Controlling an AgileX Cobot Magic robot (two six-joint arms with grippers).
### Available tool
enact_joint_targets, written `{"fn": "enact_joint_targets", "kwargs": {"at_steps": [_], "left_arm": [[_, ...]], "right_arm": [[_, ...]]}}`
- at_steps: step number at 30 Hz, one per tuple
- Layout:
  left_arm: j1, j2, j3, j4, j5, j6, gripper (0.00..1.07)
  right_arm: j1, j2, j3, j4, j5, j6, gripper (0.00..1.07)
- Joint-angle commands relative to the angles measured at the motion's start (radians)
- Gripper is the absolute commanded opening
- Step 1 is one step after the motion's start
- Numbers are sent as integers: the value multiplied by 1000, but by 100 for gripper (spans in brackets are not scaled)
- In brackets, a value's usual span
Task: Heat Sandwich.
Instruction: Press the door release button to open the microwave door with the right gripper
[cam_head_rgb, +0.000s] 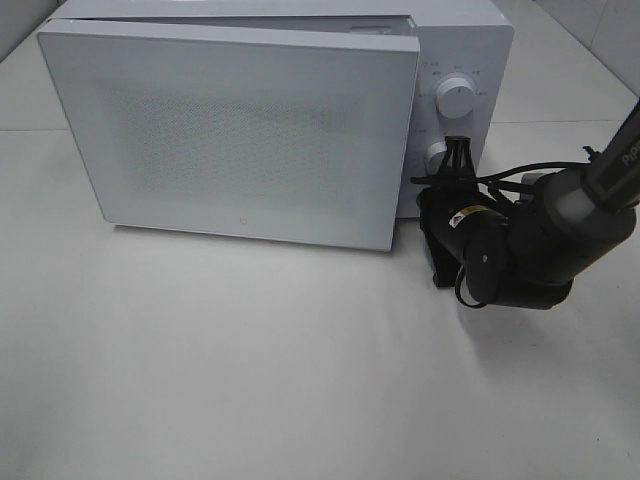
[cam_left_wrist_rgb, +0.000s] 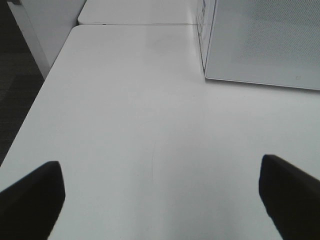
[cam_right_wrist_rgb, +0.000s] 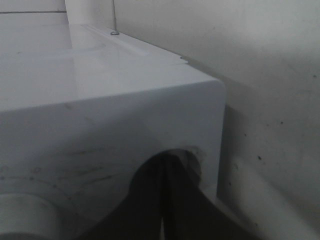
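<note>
Right tool (cam_head_rgb: 457, 146) closed, tips at the microwave (cam_head_rgb: 470, 40) lower dial (cam_head_rgb: 435, 156). Left tool (cam_left_wrist_rgb: 160, 200) spread wide over open bench (cam_left_wrist_rgb: 125, 125), door (cam_left_wrist_rgb: 265, 45) corner ahead.

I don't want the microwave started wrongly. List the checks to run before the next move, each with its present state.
1. Sandwich inside the microwave: cannot tell. No view shows it, and the door hides the inside.
2. Door shut: not ok. In the high view its right edge appears to stand out from the body.
3. Right gripper at the lower knob: ok. It is shut, with its tips by the knob.
4. Grip on that knob: cannot tell. The right wrist view shows only closed fingers against the front panel.
5. Left gripper out of the way: ok. It is open, over the table, left of the microwave.
</note>
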Motion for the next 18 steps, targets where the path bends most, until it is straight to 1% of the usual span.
{"fn": "enact_joint_targets", "kwargs": {"at_steps": [1, 8, 14, 18], "left_arm": [[0, -26, 3, -4, -8, -2, 101], [0, -26, 3, -4, -8, -2, 101], [0, -26, 3, -4, -8, -2, 101], [0, -26, 3, -4, -8, -2, 101]], "right_arm": [[-25, 39, -117, -34, -240, -6, 1], [-25, 41, -118, -63, -228, -4, 1], [-25, 41, -115, -69, -153, 4, 1], [-25, 41, -115, -86, -144, 5, 1]]}}
